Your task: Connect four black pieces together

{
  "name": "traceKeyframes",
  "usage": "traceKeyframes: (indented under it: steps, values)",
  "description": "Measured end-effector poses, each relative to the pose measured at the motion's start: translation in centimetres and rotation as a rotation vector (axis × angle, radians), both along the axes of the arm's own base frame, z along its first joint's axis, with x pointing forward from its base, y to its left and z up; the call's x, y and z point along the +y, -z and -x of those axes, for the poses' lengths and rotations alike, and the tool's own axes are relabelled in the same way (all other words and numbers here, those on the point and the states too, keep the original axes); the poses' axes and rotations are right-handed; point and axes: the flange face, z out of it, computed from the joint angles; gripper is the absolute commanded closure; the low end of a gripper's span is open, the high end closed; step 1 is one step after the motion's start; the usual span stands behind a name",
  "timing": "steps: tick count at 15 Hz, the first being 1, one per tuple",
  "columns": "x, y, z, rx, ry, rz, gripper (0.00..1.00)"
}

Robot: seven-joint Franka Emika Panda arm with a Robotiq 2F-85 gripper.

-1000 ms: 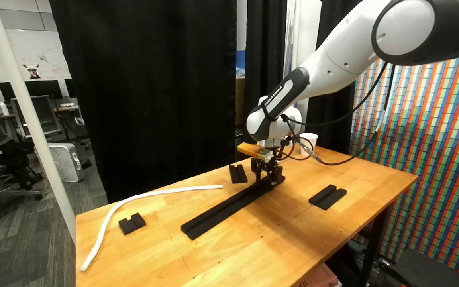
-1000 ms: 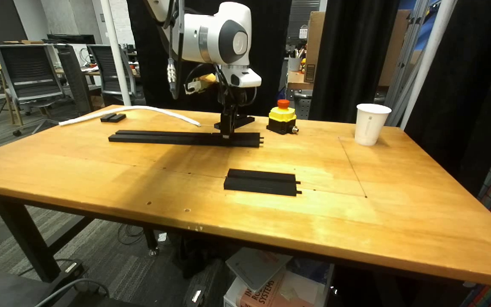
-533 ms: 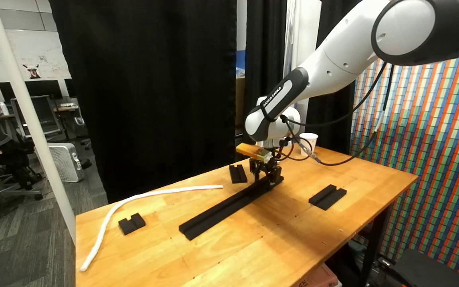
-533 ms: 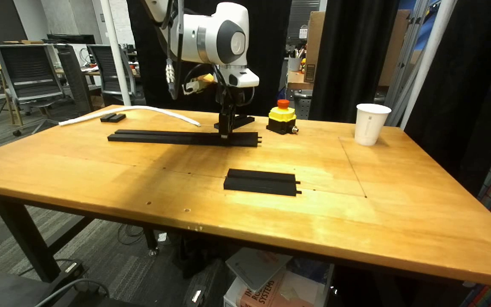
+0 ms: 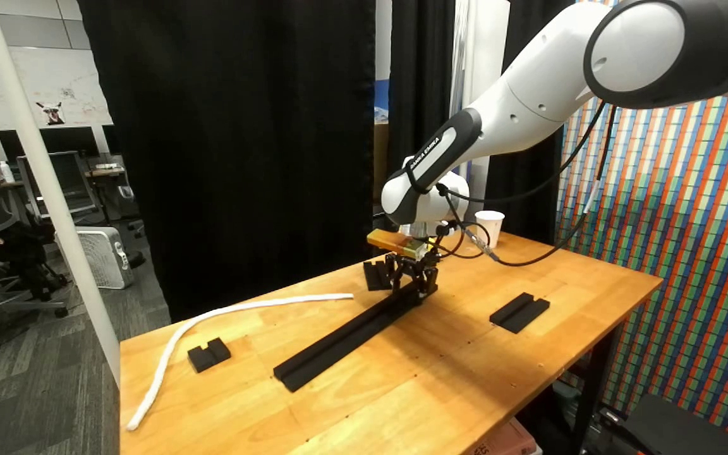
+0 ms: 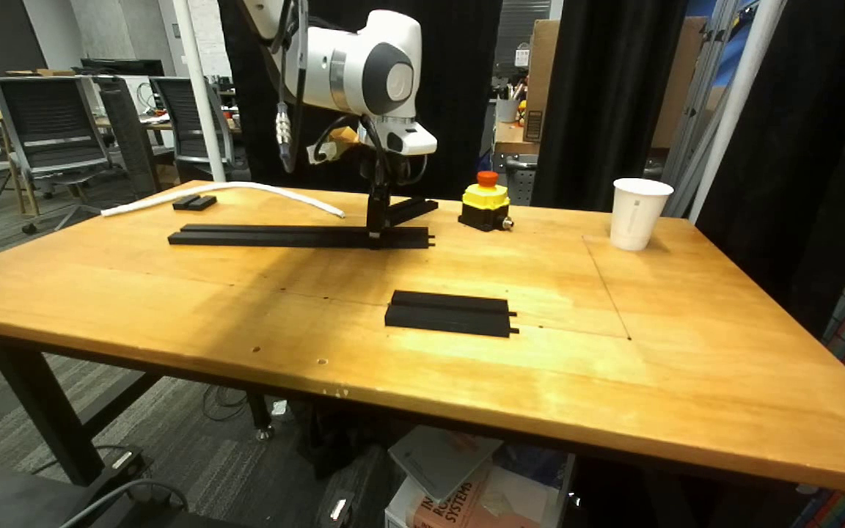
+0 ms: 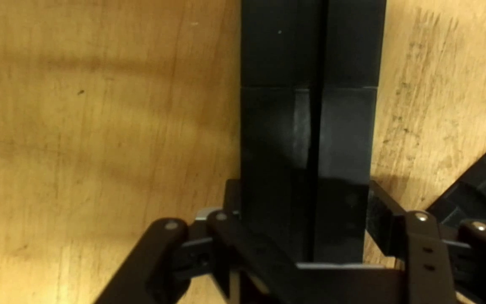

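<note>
Wooden worktop [image 6: 576,374] in an exterior view; toward its far edge, a long black strip [image 6: 283,236] — grooved bars [image 7: 276,55] butted end to end. The Robotiq gripper [image 7: 304,204] clamps it nearer its right end. A loose black bar [image 6: 448,320] lies closer to the near edge. White paper cup [image 6: 639,216] by the far right corner; small black block [image 6: 195,203] toward the far left.

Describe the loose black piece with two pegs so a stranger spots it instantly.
On the wooden table, find the long black strip the claw grips. In an exterior view, the pegged piece lies apart from it, nearer the camera. It's the only black piece on the strip's side away from the white cable.
</note>
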Motion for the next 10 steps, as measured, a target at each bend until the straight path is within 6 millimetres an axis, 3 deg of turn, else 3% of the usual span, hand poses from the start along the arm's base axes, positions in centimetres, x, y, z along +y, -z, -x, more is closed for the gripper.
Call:
traceKeyframes:
  steps: [5,6,8,10]
  values:
    - [-0.11,0.0,-0.01,-0.003,-0.01,-0.011,0.55]
    - [-0.11,0.01,-0.02,-0.003,-0.01,-0.012,0.07]
    - [-0.16,0.04,-0.01,-0.003,-0.005,-0.021,0.01]
    - [-0.1,0.47,-0.07,-0.001,0.002,-0.038,0.0]
